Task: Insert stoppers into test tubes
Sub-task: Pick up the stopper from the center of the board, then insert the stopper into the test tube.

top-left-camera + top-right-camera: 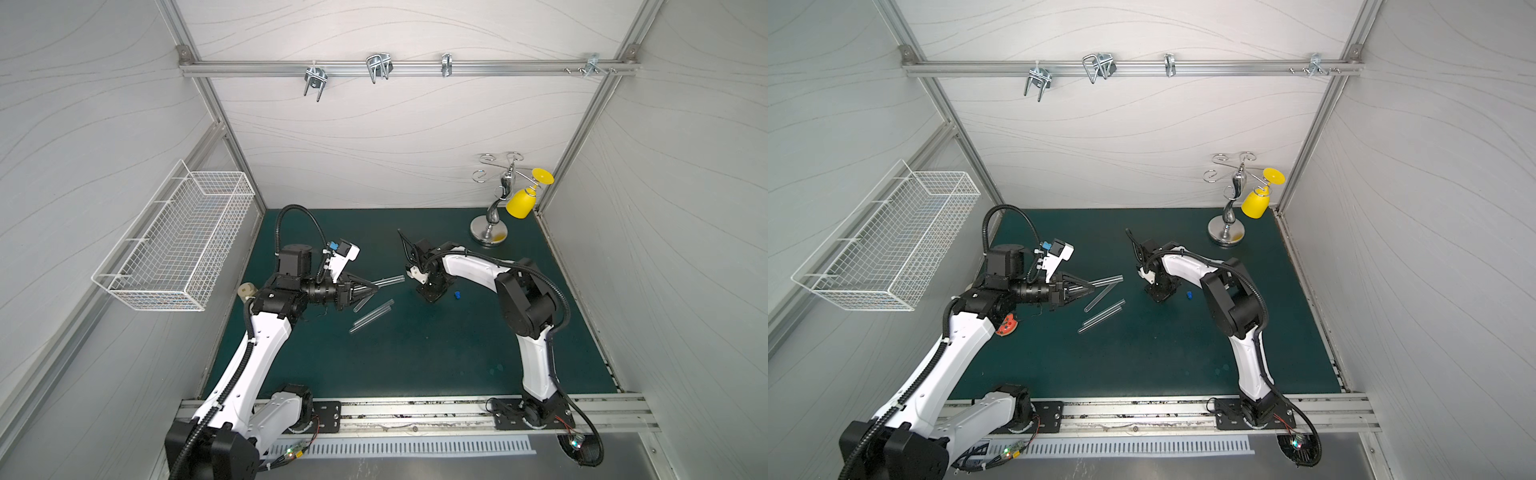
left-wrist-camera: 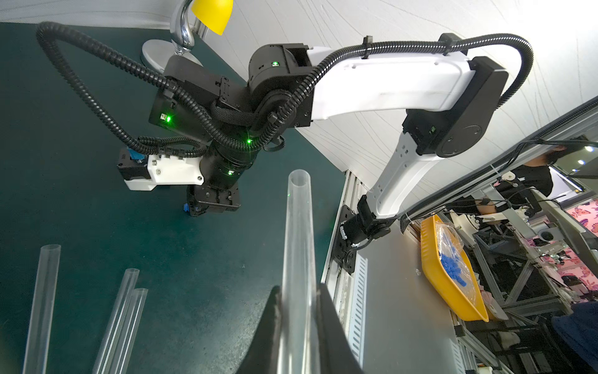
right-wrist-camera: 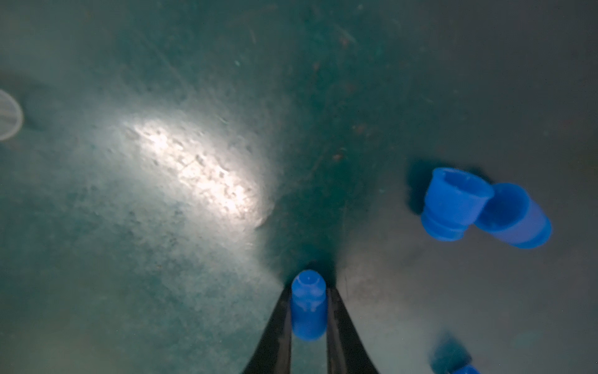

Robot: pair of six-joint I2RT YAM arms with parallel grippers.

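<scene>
My left gripper (image 1: pixel 371 287) is shut on a clear test tube (image 1: pixel 390 281), holding it level above the green mat with its open mouth (image 2: pixel 299 176) toward the right arm. In the left wrist view both fingers (image 2: pixel 326 311) press the tube's sides. Three more test tubes (image 1: pixel 372 314) lie loose on the mat just below it, also seen as tubes (image 2: pixel 118 320) in the left wrist view. My right gripper (image 3: pixel 309 291) points down at the mat, shut on a blue stopper (image 3: pixel 307 311). Two stoppers (image 3: pixel 453 204) lie touching nearby, and another stopper (image 3: pixel 451 357) is blurred at the edge.
A chrome stand (image 1: pixel 488 235) with a yellow cup (image 1: pixel 519 203) stands at the back right. A white wire basket (image 1: pixel 178 245) hangs on the left wall. A cream-capped bottle (image 1: pixel 248 290) sits behind the left arm. A yellow tray (image 2: pixel 449 291) lies off the mat.
</scene>
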